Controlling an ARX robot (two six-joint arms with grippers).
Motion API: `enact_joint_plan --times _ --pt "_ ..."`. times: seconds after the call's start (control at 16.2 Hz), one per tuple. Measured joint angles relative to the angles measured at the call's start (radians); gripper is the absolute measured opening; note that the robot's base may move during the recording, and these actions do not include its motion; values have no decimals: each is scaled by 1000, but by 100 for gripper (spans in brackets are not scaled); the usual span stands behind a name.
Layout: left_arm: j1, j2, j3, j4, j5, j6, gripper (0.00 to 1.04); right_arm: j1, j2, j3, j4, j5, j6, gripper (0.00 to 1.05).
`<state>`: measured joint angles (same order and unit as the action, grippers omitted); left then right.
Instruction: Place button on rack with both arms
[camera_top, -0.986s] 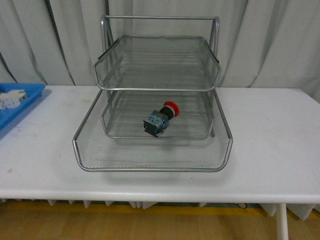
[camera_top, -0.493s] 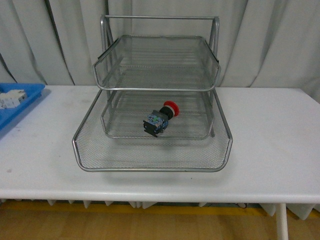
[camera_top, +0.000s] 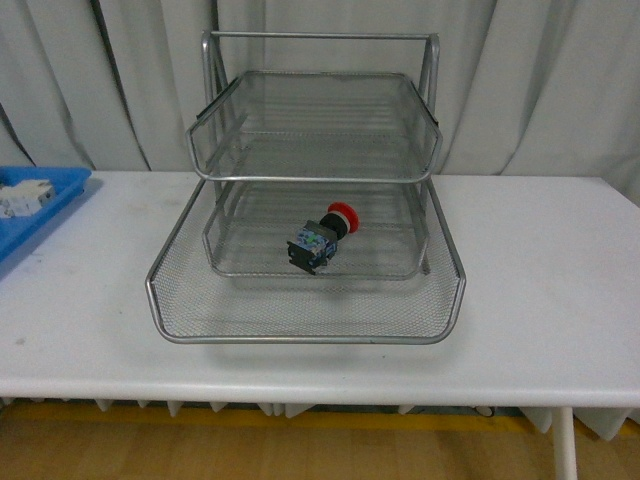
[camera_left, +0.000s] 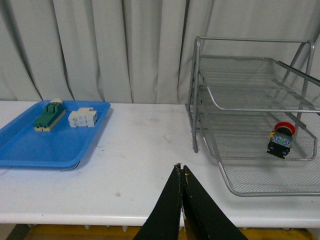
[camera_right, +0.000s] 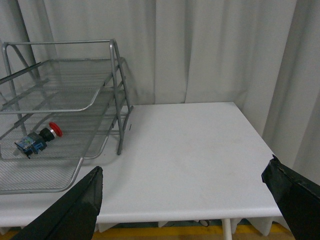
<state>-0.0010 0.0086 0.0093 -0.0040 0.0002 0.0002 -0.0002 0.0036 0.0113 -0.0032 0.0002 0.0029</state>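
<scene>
The button (camera_top: 322, 237), red cap on a black body, lies on its side in the middle tray of the silver wire-mesh rack (camera_top: 195, 262). It also shows in the left wrist view, button (camera_left: 280, 139) in the rack (camera_left: 196, 95), and in the right wrist view, button (camera_right: 39, 138) in the rack (camera_right: 118, 75). Neither arm appears in the front view. My left gripper (camera_left: 180, 170) is shut with nothing in it, over the table's front edge to the left of the rack. My right gripper (camera_right: 185, 179) is open and empty, near the front edge to the right of the rack.
A flat blue tray (camera_left: 30, 145) sits at the table's left end, also seen as the blue tray (camera_top: 40, 215) in the front view; it holds a green-and-cream component (camera_left: 49, 115) and a white terminal block (camera_left: 83, 117). Grey curtains hang behind. The table's right edge (camera_right: 257, 131) is close.
</scene>
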Motion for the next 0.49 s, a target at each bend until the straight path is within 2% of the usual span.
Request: enact_joint_plan --times 0.06,0.25,0.31,0.43,0.49 --pt "0 0 0 0 0 0 17 0 0 0 0 0 0 98" --pt "0 0 0 0 0 0 44 0 0 0 0 0 0 98" --pt "0 0 0 0 0 0 55 -3 34 0 70 5 8 98" --pt "0 0 0 0 0 0 80 -19 402 52 433 -8 28 98" --pt "0 0 0 0 0 0 91 14 639 124 623 -26 39 98"
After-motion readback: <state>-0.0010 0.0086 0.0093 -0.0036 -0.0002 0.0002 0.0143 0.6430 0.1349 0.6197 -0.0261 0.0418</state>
